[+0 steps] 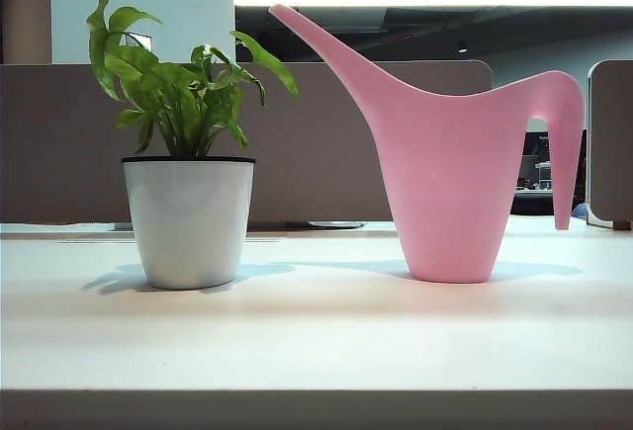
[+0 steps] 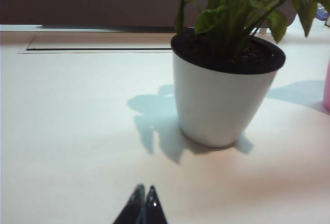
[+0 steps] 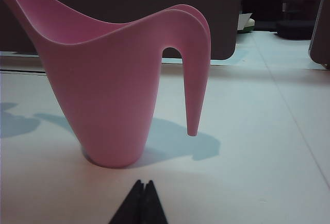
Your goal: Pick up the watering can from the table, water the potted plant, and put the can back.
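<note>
Office partitions back the table (image 1: 316, 341): potted plant (image 1: 188, 222) at nine o'clock, watering can (image 1: 450, 183) at three. Left gripper (image 2: 144, 189) and right gripper (image 3: 143, 184) hang back, both clenched empty; nothing begun, so the right must likely spread and reach the handle.

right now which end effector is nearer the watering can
Right. The right end effector sits shut just in front of the watering can; the left end effector fronts the potted plant instead.

Exterior view: low at the table's (image 1: 316, 351) near edge, facing level across it.

Left wrist view: low behind left gripper (image 2: 145, 190), facing potted plant (image 2: 221, 100), near.

Right wrist view: behind right gripper (image 3: 143, 185), facing watering can (image 3: 118, 95).

All 3 share the tabletop.
</note>
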Robot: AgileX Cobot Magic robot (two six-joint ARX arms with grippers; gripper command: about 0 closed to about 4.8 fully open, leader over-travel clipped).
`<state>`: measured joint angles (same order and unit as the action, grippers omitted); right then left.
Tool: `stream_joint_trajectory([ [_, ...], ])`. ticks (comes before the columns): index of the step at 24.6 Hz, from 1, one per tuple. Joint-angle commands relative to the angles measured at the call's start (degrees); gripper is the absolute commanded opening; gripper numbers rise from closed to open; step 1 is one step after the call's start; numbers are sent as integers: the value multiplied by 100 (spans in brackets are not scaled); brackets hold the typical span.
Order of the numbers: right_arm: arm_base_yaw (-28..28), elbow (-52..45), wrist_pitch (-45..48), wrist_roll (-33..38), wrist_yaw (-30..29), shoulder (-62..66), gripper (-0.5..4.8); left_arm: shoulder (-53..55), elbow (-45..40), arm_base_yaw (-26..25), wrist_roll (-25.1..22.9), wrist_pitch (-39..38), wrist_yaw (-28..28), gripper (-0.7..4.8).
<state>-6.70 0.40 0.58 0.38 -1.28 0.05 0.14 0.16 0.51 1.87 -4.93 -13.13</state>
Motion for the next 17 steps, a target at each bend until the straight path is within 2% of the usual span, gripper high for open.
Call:
stream_joint_trajectory([
  [1, -4, -33, 127, 103, 83, -13, -6, 2, 22, -9, 33, 87, 46, -5],
  [5, -7, -33, 44, 275, 463, -13, -6, 2, 22, -9, 31, 79, 46, -5],
  [12, -7, -2, 59, 286, 483, -13, -6, 2, 109, -9, 109, 68, 46, -5],
  [15, -7, 380, 68, 605, 837, -11, -6, 2, 553, -9, 168, 26, 48, -5],
  [17, -4, 667, -11, 728, 916, 13, -6, 24, 890, -13, 160, -267, 48, -5],
])
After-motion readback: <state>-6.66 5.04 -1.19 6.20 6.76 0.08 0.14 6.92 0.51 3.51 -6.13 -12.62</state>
